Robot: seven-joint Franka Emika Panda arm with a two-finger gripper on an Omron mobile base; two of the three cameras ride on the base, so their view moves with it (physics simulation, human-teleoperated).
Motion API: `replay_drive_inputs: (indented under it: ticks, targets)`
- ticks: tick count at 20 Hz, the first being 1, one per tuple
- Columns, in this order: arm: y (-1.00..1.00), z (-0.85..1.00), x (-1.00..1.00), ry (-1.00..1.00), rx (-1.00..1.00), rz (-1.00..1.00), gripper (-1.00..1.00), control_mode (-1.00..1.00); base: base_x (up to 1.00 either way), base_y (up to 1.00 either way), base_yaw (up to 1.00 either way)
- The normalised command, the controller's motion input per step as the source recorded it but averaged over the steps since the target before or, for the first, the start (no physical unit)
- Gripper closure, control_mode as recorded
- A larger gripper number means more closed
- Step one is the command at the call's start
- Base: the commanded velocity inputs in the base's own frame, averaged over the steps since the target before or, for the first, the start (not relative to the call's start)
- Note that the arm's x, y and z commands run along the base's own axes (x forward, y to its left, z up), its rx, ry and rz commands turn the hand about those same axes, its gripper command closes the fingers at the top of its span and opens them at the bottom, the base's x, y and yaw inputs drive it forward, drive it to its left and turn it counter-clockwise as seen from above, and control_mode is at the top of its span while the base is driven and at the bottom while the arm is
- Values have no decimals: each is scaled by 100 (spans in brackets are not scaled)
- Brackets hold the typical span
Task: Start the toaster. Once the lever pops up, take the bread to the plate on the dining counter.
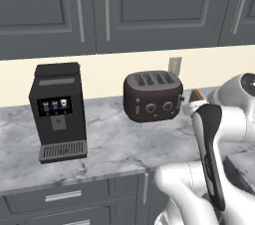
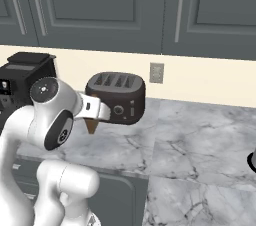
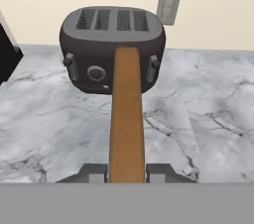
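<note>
I have the bread (image 3: pixel 127 119) pinched edge-on in the gripper (image 3: pixel 127 173): in the hand view the slice stands up the middle of the frame as a narrow brown strip, its lower end clamped between the two dark finger tips (image 3: pixel 94 172), so the jaws are clenched on it. Holding it by its broad faces leaves the thin edges free, which I judge suits setting it on a plate later. The toaster (image 3: pixel 113 44) sits behind the slice in the upper centre of that frame, its slots showing no bread and the side levers up, which reads to me as the toasting step done and the carry now in hand.

In the right base view the arm rises from the lower left, elbow high, and the white hand reaches toward the centre of the frame, just in front of the toaster's face; a brown corner of the slice hangs below the hand. In the left base view the toaster stands centre frame on the marble worktop (image 1: pixel 114 144), the coffee machine (image 1: pixel 57 112) at the left, and a sliver of bread peeks out beside the arm at right.

Next I need to back away and drive to the dining counter.
</note>
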Motion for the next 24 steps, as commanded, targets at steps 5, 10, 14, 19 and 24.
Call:
replay_drive_inputs:
  ticks: [5, 10, 14, 19, 24]
  targets:
    - [1, 25, -44, 1, 0, 0, 100, -100, 0, 0, 0]
    - [0, 30, -30, 1, 0, 0, 100, -100, 0, 0, 0]
    - [3, 8, -41, 4, -2, 0, 100, -100, 0, 0, 0]
    - [3, 0, -51, 11, 0, 0, 100, -100, 0, 0, 0]
    - [0, 0, -41, 9, 0, 0, 100, -100, 0, 0, 0]
